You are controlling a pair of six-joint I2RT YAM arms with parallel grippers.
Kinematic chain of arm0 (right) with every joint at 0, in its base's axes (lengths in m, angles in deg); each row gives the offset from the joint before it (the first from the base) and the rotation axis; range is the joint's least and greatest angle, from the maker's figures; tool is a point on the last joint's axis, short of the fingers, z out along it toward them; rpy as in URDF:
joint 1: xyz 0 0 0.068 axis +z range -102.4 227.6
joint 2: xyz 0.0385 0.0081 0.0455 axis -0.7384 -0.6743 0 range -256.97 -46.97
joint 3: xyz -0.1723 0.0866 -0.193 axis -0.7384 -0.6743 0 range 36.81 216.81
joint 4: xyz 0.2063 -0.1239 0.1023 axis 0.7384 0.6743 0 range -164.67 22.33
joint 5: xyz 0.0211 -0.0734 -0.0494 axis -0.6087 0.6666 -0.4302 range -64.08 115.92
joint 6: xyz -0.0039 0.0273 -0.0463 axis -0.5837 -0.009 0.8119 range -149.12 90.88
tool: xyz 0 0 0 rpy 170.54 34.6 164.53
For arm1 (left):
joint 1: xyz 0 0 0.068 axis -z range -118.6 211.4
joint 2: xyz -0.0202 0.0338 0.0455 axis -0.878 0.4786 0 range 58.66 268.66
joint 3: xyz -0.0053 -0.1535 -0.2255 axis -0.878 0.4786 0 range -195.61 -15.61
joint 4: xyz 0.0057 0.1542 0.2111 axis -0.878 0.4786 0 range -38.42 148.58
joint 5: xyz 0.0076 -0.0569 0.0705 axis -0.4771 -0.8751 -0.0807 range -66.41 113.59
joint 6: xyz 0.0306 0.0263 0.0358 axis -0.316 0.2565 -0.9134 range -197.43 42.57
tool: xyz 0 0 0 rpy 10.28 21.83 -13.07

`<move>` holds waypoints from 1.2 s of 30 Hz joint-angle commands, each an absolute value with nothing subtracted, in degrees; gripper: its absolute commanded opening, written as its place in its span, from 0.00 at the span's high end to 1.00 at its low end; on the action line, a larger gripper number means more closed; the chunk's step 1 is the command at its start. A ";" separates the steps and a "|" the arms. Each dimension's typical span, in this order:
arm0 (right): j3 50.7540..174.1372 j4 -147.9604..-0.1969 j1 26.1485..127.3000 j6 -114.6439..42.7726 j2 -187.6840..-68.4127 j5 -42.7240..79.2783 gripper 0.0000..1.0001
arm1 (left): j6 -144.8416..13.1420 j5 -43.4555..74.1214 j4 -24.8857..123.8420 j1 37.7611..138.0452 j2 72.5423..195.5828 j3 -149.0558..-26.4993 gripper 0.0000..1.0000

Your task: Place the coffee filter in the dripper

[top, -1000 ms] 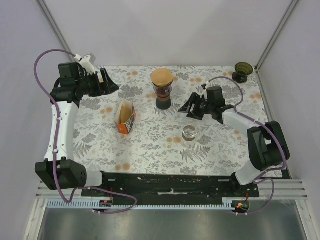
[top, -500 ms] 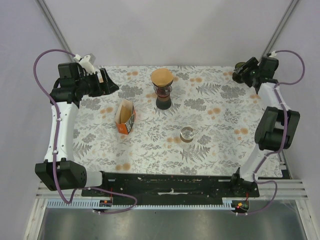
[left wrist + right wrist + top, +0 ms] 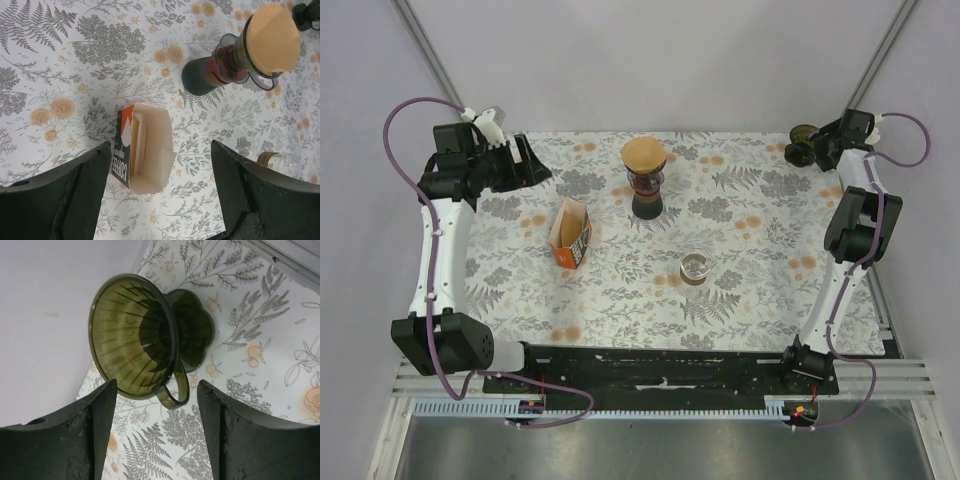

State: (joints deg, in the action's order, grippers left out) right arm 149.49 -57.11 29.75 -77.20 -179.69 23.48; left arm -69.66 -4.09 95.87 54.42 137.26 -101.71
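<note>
The left gripper (image 3: 160, 150) hangs over the far left part of the surface (image 3: 620, 290), its jaws spread wide and clear of everything below. The right gripper (image 3: 156, 385) is at the far right corner, jaws likewise apart, with the green dripper (image 3: 130, 335) just ahead of them and not touched.

We read one piece of writing. The filter box (image 3: 145, 160) carries the word "COFFEE" in white capitals on a dark side panel, under an orange and white corner. The rest of the print on that panel is too small for us to read.

The coffee filter (image 3: 272, 37), a brown paper cone, sits in the clear dripper (image 3: 235, 55) at the centre rear of the surface. Its wide mouth faces up and its point goes down into the glass, so its long axis stands upright. The clear dripper rests on a dark base (image 3: 197, 77).

The filter box stands left of centre, well apart from the clear dripper, with its open end facing up.

The green dripper stands on a scalloped foot close to the wall (image 3: 45, 300). Its ribbed inside is turned towards the right wrist camera, and its loop handle points towards the right gripper.

A small glass (image 3: 697, 267) stands near the centre of the surface.
</note>
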 commanded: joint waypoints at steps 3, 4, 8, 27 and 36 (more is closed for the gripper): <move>157.48 -56.14 29.49 -80.36 -184.51 25.57 0.29 | -71.54 -3.13 95.79 52.97 138.81 -105.08 0.14; 158.88 -54.65 29.32 -80.54 -185.82 26.87 0.30 | -71.54 -2.86 95.62 52.88 138.73 -105.26 0.15; 164.25 -48.58 28.53 -81.15 -189.96 27.06 0.30 | -71.89 -2.69 96.14 52.53 138.29 -105.70 0.15; 156.62 -54.28 27.12 -67.29 -180.59 15.39 1.00 | -72.33 -3.47 96.76 51.30 135.48 -105.70 0.15; 139.31 -53.33 31.33 -51.20 -158.44 5.36 1.00 | -73.12 -6.64 96.14 51.38 132.58 -103.24 0.15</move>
State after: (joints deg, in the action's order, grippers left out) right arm 143.55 -51.47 29.03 -60.98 -171.65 11.50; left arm -70.56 -4.24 96.75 51.71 135.45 -103.75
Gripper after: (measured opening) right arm 0.151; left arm 0.854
